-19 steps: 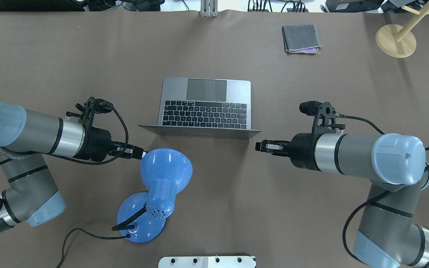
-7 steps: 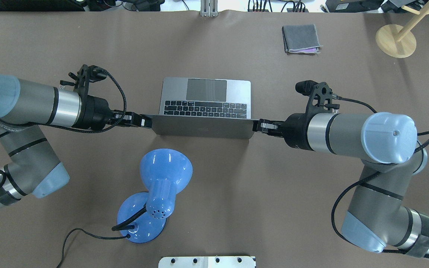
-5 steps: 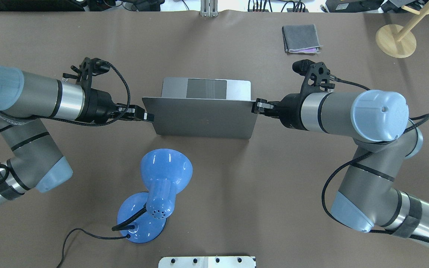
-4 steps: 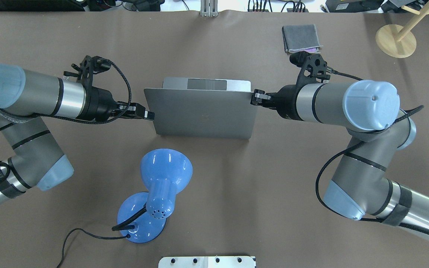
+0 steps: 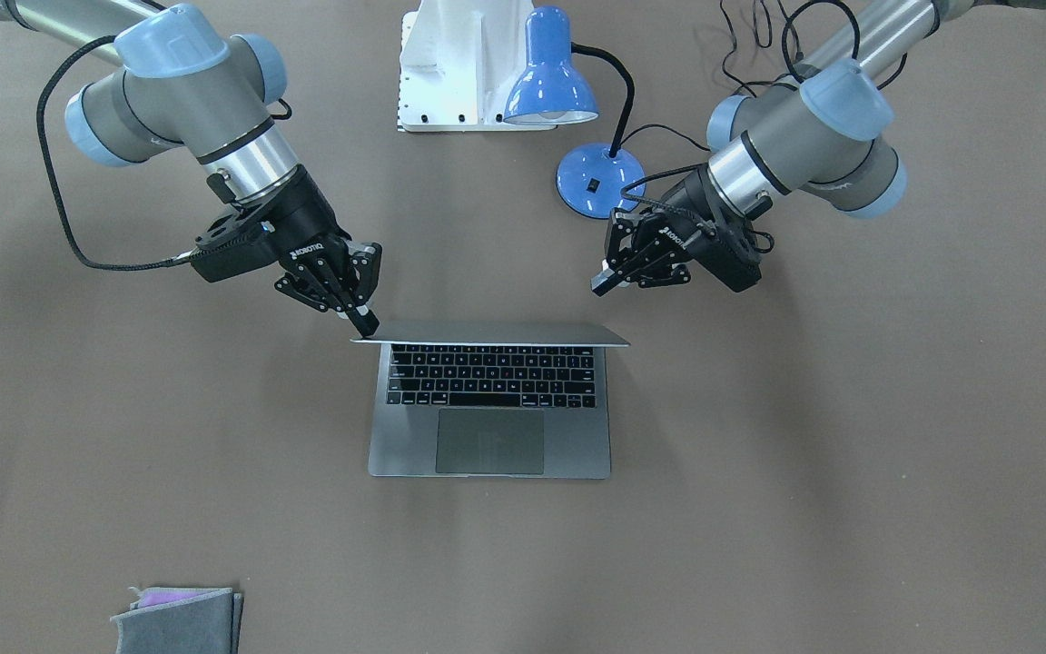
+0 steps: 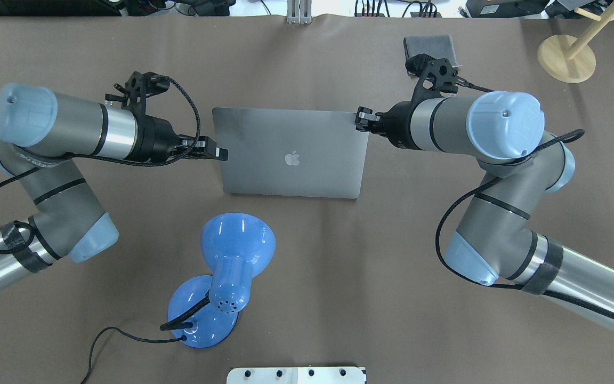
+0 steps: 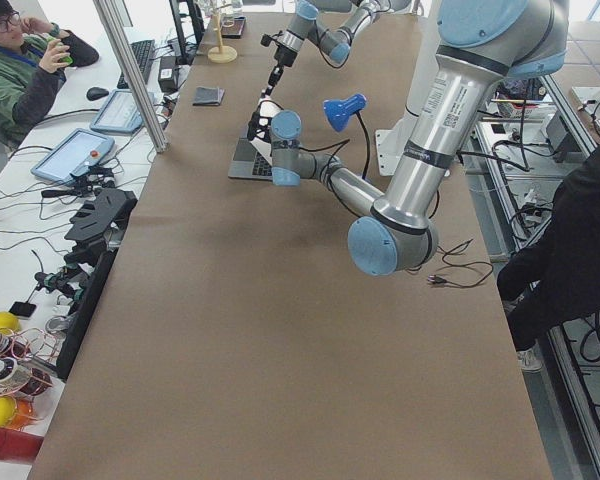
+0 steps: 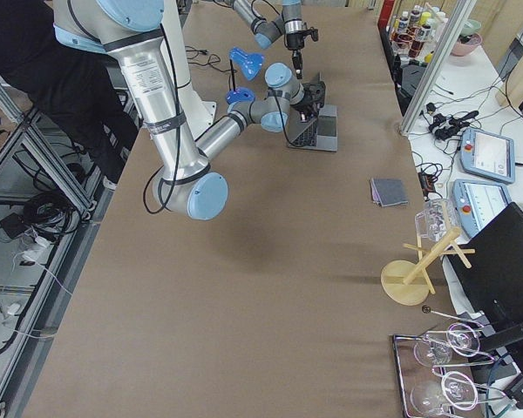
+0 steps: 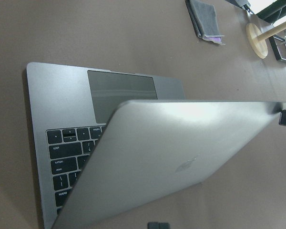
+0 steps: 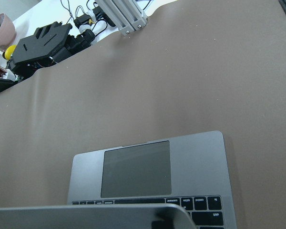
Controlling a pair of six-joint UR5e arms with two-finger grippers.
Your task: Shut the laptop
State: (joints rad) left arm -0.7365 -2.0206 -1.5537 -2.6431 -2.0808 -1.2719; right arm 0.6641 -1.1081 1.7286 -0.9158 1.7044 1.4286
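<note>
**Item:** slim space-grey metal laptop (image 6: 292, 154) with a dark apple logo on its lid.

**Location:** on the brown surface (image 6: 307, 298), just beyond the shade of the blue desk lamp (image 6: 237, 242), on the side away from the robot's base.

**Condition:** the lid (image 9: 181, 152) is tilted over the base but not shut. In the left wrist view a wedge of gap shows under it. Part of the black keyboard (image 9: 66, 160) and the grey trackpad (image 9: 121, 90) are exposed there.

**Tooling:**
- The left gripper (image 6: 223, 154) is beyond the lamp and slightly to the robot's left of it. Its fingers are pressed together, with the tips clear of the lid's left edge.
- The right gripper (image 6: 359, 118) is beyond the lamp and to its right. Its fingers are pressed together at the lid's far right corner. They touch it.

**Progress (judged):** much of the lid's swing is still to come. What is left is the lowering until the lid meets the base all round, then drawing both arms clear.

**Other stock:**
- A small grey felt pouch with purple inside (image 5: 180, 619) lies far beyond the lamp toward the robot's right.
- A wooden stand with a round base (image 6: 566, 57) is farther right again.
</note>
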